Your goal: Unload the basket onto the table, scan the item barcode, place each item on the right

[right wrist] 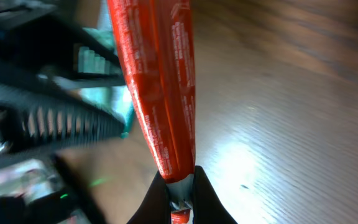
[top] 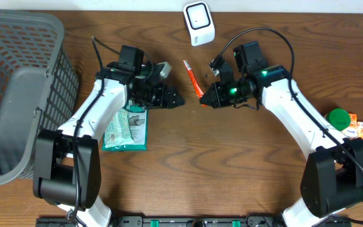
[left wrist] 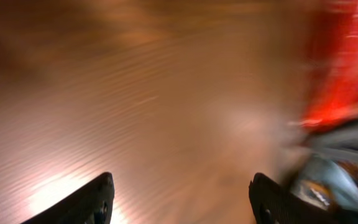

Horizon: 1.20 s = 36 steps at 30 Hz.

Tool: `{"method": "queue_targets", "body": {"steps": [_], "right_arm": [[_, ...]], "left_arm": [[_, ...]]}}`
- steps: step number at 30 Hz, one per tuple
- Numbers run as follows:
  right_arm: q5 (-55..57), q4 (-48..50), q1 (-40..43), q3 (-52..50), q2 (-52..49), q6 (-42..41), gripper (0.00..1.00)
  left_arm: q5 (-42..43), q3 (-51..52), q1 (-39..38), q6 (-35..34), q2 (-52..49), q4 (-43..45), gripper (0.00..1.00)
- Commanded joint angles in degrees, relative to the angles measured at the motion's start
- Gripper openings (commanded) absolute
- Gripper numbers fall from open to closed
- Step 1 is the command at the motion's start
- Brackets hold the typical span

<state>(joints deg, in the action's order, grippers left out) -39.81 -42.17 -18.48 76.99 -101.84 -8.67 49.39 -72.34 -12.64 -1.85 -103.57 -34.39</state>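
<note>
Right gripper (right wrist: pixel 180 188): fingers closed on the lower end of the slim red packet (top: pixel 192 79), which slants toward 11 o'clock just beyond table centre. White barcode scanner (top: pixel 198 23): at 12 o'clock from the packet, apart from it. Left gripper (top: pixel 172 99): fingers spread, empty, at 8 o'clock from the packet. Green wipes pack (top: pixel 126 129): at 8 o'clock from that gripper

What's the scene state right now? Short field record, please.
held item: red slim packet, pinched at one end
right gripper: shut on the packet
left gripper: open, nothing between the fingers
scanner: white scanner at the far table edge, beyond the packet
other items: green wipes pack beside the left arm; grey basket at the left
scan: not yet presented to the scanner
</note>
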Motion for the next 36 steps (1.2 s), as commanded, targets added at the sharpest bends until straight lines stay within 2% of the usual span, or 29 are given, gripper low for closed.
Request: {"method": "queue_targets", "body": {"steps": [1, 4, 11, 14, 15, 16, 18, 24, 26, 28, 30, 31, 33, 34, 36], "right_arm": [[-10.3, 1.6, 0.7, -0.1, -0.5, 1.0, 0.01], [-10.3, 3.2, 0.7, -0.1, -0.5, 1.0, 0.01], [-13.6, 8.7, 0.6, -0.1, -0.5, -2.1, 0.01], [-13.6, 9.5, 0.6, -0.1, -0.5, -2.3, 0.01], [-13.6, 9.7, 0.6, -0.1, -0.5, -2.3, 0.01], [-13.6, 10.1, 0.6, -0.1, -0.5, -2.5, 0.01], [-13.6, 10.4, 0.6, -0.1, -0.5, -3.2, 0.01], [-11.5, 11.4, 0.6, -0.1, -0.5, -4.3, 0.01], [-11.2, 12.4, 0.6, -0.1, -0.5, -5.2, 0.01], [-11.2, 13.2, 0.5, -0.1, -0.5, -6.1, 0.01], [-11.1, 13.5, 0.5, -0.1, -0.5, -6.1, 0.02], [-11.1, 13.4, 0.5, -0.1, -0.5, -6.1, 0.06], [-11.0, 13.4, 0.5, -0.1, -0.5, -5.0, 0.27], [-11.0, 13.2, 0.6, -0.1, -0.5, -3.9, 0.31], [-11.0, 12.9, 1.4, -0.1, -0.5, -2.4, 0.47]], "left_arm": [[17.7, 0.0, 0.1, 3.9, -0.2, 6.6, 0.71], [18.1, 0.0, 0.0, 0.2, -0.2, 11.1, 0.71], [19.0, 0.0, 0.0, -3.3, -0.2, 16.8, 0.68], [19.0, 0.0, 0.0, -6.1, -0.2, 18.7, 0.54], [19.0, 0.0, 0.0, -6.5, -0.2, 18.9, 0.52], [19.0, 0.0, 0.0, -6.4, -0.2, 19.5, 0.44], [19.0, 0.0, 0.0, -6.4, -0.1, 20.5, 0.36], [19.0, 0.0, 0.0, -6.5, -0.2, 23.5, 0.35], [19.0, 0.0, 0.0, -6.4, -0.2, 24.3, 0.27], [19.0, 0.0, 0.0, -6.5, -0.2, 24.7, 0.22], [19.0, 0.0, 0.0, -6.5, -0.2, 25.1, 0.13], [18.9, 0.0, 0.0, -6.5, -0.2, 25.1, 0.11], [18.4, 0.0, 0.0, -6.6, -0.2, 25.1, 0.08], [17.8, 0.0, 0.0, -7.1, -0.1, 25.1, 0.08], [15.1, 0.0, 0.0, -9.5, -0.2, 24.7, 0.07]]}}
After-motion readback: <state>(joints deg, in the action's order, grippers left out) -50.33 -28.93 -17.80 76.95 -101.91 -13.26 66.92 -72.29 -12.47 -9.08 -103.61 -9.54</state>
